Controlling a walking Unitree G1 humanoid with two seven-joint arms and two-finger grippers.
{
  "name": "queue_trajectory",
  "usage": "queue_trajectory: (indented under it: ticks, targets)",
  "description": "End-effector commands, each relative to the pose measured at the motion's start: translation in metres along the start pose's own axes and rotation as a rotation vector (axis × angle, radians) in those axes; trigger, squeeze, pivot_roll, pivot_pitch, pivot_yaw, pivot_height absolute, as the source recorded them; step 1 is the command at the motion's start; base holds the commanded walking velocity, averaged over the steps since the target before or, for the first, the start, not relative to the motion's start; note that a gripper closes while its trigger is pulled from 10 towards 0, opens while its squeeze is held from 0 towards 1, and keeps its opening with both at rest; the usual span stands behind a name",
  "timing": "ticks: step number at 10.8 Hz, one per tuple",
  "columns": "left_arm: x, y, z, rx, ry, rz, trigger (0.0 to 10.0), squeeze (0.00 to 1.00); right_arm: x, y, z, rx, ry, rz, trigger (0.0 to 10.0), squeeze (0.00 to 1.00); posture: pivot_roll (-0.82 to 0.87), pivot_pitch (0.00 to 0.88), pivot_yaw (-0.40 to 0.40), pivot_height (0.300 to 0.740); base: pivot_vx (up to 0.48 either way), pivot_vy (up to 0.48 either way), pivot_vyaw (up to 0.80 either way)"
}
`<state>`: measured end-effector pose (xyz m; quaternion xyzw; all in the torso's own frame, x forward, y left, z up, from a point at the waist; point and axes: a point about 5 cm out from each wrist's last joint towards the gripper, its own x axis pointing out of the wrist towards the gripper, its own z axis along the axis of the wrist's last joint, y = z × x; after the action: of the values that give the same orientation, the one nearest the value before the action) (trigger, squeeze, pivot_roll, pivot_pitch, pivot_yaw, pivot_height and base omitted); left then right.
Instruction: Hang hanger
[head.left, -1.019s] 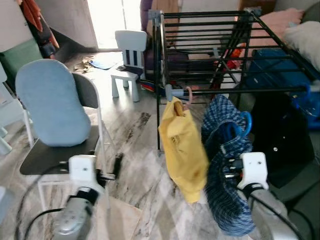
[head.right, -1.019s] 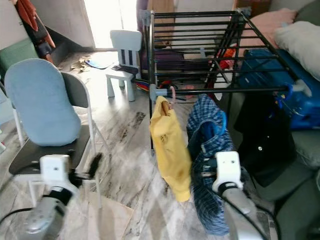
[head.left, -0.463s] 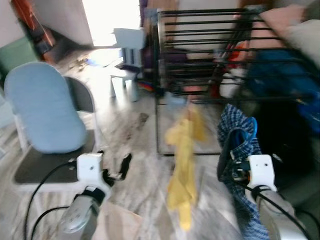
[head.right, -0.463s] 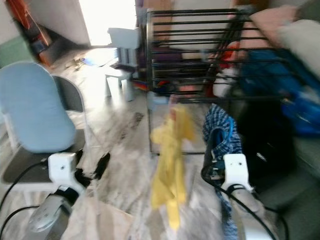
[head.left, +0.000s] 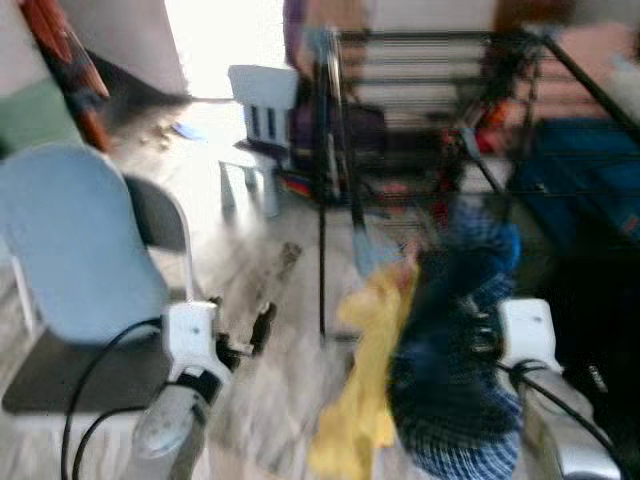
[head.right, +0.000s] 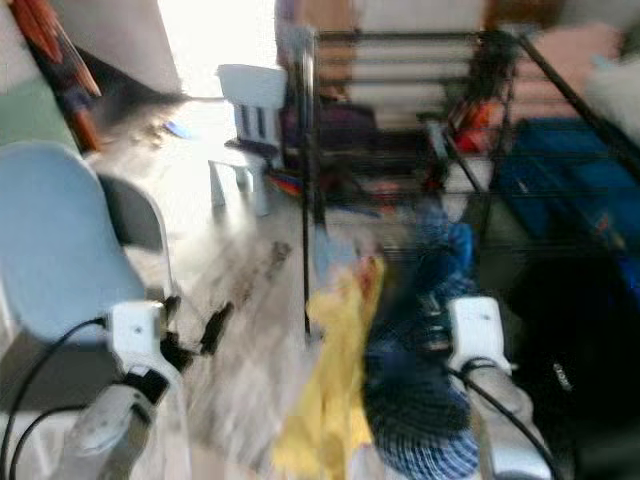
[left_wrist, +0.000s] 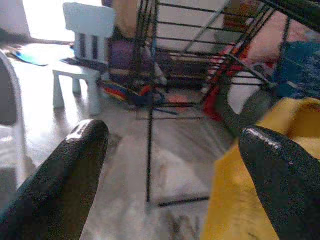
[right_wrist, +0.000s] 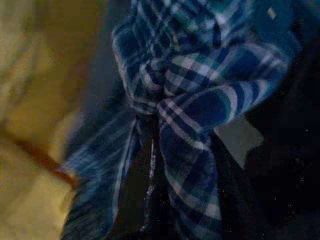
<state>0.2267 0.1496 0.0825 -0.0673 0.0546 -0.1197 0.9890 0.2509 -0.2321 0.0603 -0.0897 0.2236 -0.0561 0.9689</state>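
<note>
My right gripper (head.left: 480, 342) is shut on a blue plaid shirt (head.left: 455, 400) that hangs from a blue hanger (head.left: 503, 246), in front of the black drying rack (head.left: 440, 45). In the right wrist view the plaid cloth (right_wrist: 190, 110) bunches around one black finger (right_wrist: 147, 165). A yellow garment (head.left: 370, 390) dangles just left of the plaid shirt and touches it. My left gripper (left_wrist: 175, 145) stands open low on the left with nothing between its fingers, facing the rack's corner post. The picture is blurred.
A folding chair with a blue cushion (head.left: 80, 250) stands close on the left. A small white child's chair (head.left: 258, 110) sits further back by the rack. Dark clothing (head.left: 600, 330) and a blue bag (head.left: 590, 160) crowd the right side. Marbled floor lies between the chairs and the rack.
The whole picture has shifted and blurred, so the camera moved. The yellow garment now hangs lower and slanted against the plaid shirt. Both grippers keep their states.
</note>
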Motion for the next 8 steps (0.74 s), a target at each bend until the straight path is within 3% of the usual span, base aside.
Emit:
queue_trajectory:
  ticks: [1, 4, 8]
  targets:
    - [-0.002, 0.006, 0.003, 0.024, -0.008, 0.019, 10.0, 0.0, 0.001, 0.005, 0.019, 0.006, -0.086, 0.01, 10.0, 0.0, -0.19, 0.0, 0.009, 0.74, 0.311, -0.36, 0.0]
    - [-0.001, 0.006, 0.004, 0.015, -0.016, 0.023, 10.0, 0.0, -0.001, 0.006, 0.014, 0.009, -0.079, -0.008, 10.0, 0.0, -0.19, 0.0, 0.011, 0.74, 0.267, -0.376, 0.0]
    - [0.001, 0.012, 0.004, -0.004, -0.015, 0.061, 10.0, 0.0, -0.002, 0.007, 0.008, 0.013, -0.052, 0.011, 10.0, 0.0, -0.2, 0.0, 0.012, 0.74, 0.0, 0.0, 0.0]
